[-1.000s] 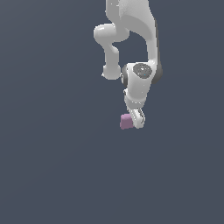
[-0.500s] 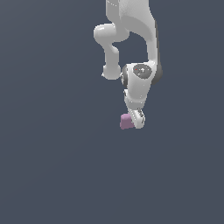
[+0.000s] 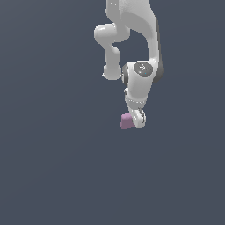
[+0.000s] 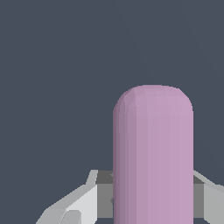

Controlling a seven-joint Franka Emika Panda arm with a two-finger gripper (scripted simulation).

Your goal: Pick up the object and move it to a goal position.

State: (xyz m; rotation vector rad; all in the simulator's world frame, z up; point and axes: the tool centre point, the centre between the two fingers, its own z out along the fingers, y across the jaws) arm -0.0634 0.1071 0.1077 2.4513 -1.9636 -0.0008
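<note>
My gripper (image 3: 138, 119) pinches the pink block (image 3: 127, 121), a finger (image 4: 81, 203) pressed against each side. The block sits between them, jutting toward the exterior view's left, probably held this way to carry it to the goal.

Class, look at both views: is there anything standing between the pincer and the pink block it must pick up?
Nothing visible does. In the wrist view the pink block already sits between the pincer's fingers, filling the gap. In the exterior view the block shows right at the pincer's tip, nothing between them. No goal marker shows.
</note>
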